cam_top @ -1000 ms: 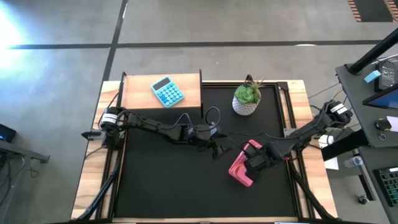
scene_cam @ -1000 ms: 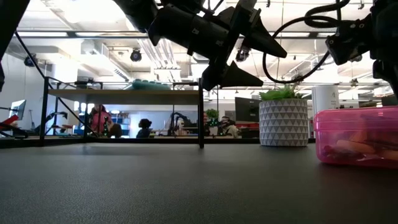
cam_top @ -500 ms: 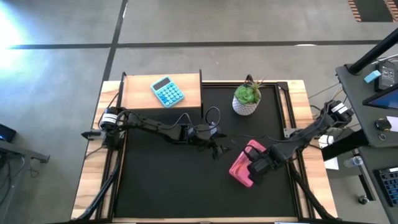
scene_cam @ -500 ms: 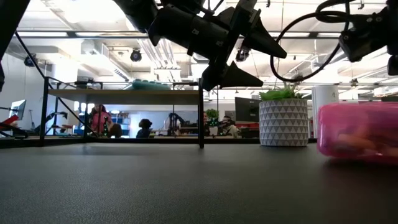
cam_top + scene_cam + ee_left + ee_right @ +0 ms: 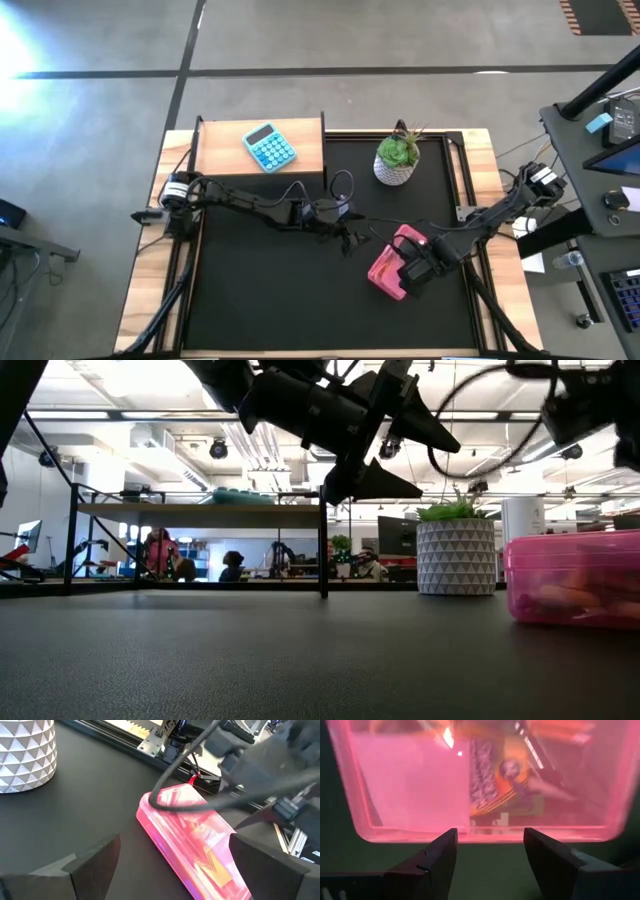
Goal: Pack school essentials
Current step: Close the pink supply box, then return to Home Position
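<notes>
A pink translucent box lies flat on the black mat right of the middle, its lid on. Through the lid I see the lilac notepad, the crayon box and pencil shapes. My right gripper hangs open above the box's near-right part, and its fingers show over the mat beside one long side. My left gripper hovers open at mid-table, well above the mat, facing the box.
A green plant in a white pot stands at the mat's far side, behind the box. A light-blue calculator lies on a wooden stand at the far left. Bare black mat stretches to the near and left sides.
My right gripper has drawn up a little from the pink box and drifted slightly toward the near edge. The box shook half a second ago and now lies where it was before. My left arm has kept still.
</notes>
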